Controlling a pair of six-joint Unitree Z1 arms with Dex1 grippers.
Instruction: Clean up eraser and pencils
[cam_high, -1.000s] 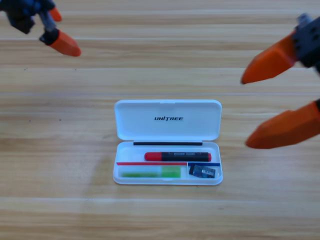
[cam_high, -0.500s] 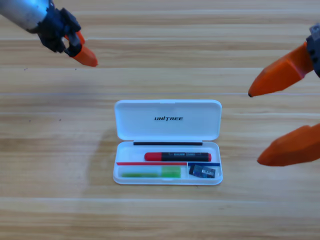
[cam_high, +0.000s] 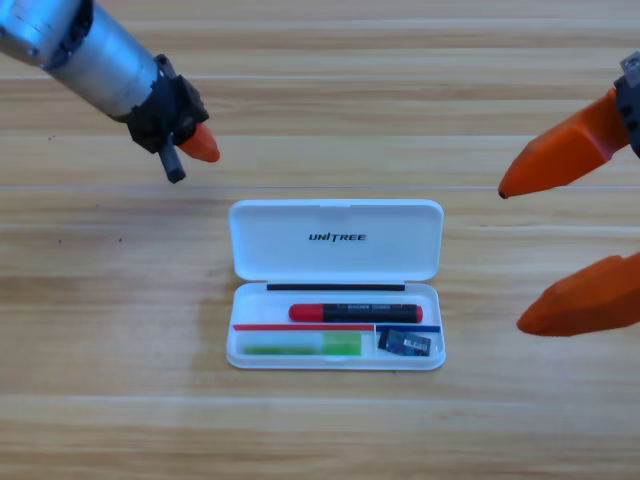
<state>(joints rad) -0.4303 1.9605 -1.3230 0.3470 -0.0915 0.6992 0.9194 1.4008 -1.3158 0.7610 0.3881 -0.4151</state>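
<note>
Resting spot: the white case lies open at the middle of the wooden table, lid flat toward 12 o'clock, tray toward 6 o'clock.
Black marker: lies lengthwise in the tray's upper slot, red cap pointing to 9 o'clock.
Green pen: lies in the lower left slot, parallel to the marker and just below it.
Eraser: sits in the small lower right compartment, at 3 o'clock of the green pen.
Left gripper: hangs at about 10 o'clock of the case, clear of the lid's corner and touching nothing; one orange tip shows, and I cannot tell whether the jaws are apart or together.
Right gripper: waits at the 3 o'clock edge, jaws wide apart, holding nothing, well clear of the eraser.
Open room: bare wood rings the case on all sides, widest toward 12 o'clock and 9 o'clock.
</note>
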